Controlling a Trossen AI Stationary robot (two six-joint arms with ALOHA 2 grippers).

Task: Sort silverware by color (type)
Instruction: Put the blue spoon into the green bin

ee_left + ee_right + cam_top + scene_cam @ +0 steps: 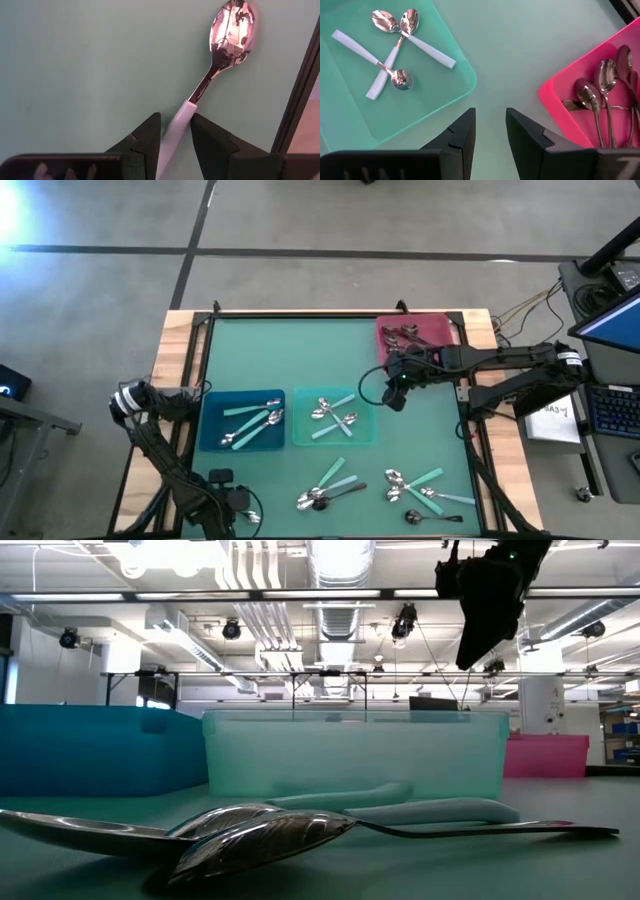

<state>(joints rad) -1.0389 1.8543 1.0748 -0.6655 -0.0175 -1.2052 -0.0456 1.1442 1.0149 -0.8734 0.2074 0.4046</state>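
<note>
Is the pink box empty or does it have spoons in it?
Not empty. The pink bin holds several dark spoons lying inside it, seen in the right wrist view and from above.

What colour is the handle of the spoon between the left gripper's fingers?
Light teal, almost white, below a shiny silver bowl. The spoon shows best in the left wrist view, its handle between the left gripper fingers.

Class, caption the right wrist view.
Empty right gripper hovers between teal bin and pink bin of spoons.
</note>
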